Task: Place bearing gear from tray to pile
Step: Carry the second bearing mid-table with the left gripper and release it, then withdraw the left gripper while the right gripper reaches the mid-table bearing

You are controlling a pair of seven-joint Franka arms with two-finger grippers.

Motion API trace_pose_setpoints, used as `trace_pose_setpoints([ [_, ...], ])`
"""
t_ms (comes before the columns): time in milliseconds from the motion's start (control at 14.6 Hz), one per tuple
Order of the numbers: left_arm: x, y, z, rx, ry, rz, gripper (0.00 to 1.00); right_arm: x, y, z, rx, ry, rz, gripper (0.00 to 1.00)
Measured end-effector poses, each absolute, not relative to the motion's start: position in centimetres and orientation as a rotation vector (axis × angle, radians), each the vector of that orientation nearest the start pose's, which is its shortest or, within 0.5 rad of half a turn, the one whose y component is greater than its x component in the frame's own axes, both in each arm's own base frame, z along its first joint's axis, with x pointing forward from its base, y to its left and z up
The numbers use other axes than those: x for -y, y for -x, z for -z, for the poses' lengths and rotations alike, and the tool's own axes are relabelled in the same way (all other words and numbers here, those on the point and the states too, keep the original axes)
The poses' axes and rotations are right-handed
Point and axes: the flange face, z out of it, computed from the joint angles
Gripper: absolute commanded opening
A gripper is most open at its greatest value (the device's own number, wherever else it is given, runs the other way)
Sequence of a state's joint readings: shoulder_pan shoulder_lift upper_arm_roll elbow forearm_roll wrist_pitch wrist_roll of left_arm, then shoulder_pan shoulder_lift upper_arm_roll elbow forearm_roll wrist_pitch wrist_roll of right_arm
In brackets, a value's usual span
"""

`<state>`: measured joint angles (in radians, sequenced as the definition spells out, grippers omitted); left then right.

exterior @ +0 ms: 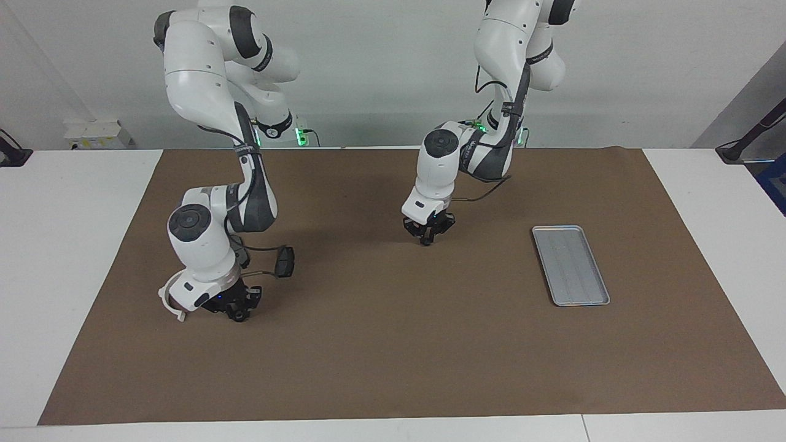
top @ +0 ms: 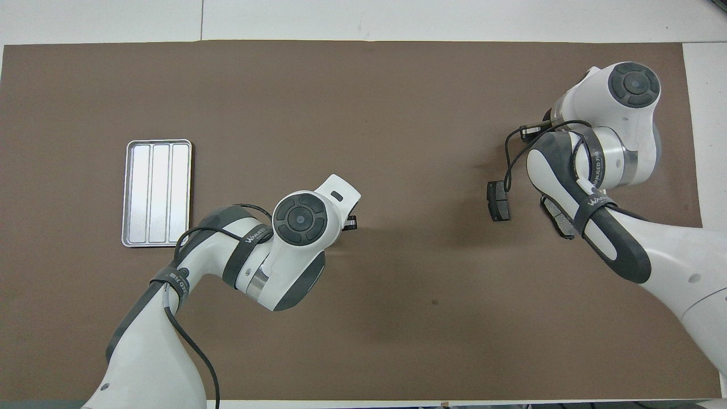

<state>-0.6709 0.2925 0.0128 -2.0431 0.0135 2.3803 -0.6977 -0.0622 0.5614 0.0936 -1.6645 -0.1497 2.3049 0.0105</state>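
While the right gripper [exterior: 238,314], low by the pile's white bracket [exterior: 167,305], hides its hold, a drop could scatter nearby parts.

Brown mat [exterior: 393,362] covers white table [exterior: 73,258]; grey wall [exterior: 381,67].

Right hand [exterior: 236,312] low beside white bracket [exterior: 169,304] — left hand [exterior: 426,236] mid-mat, tray [exterior: 570,264] apart.
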Motion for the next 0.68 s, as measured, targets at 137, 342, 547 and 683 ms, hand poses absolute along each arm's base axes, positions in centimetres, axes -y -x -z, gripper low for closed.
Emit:
trace_pose_setpoints([
  [137,36.5,-47.2,-30.3,0.046,3.158,0.069,0.96,-1.0,-68.9,-29.0,0.159,3.199,0.136,0.37],
  [342,36.4,-47.3,-30.3,0.050,3.158,0.072,1.00,-1.1,-68.9,-29.0,0.160,3.198,0.139,1.00],
  [547,34.8,-49.2,-32.2,0.097,3.164,0.115,1.00,-1.3,-69.0,-29.1,0.165,3.196,0.148,1.00],
  [683,30.2,-52.3,-35.7,0.094,3.158,0.139,1.00,-1.7,-69.0,-29.5,0.175,3.194,0.157,1.00],
])
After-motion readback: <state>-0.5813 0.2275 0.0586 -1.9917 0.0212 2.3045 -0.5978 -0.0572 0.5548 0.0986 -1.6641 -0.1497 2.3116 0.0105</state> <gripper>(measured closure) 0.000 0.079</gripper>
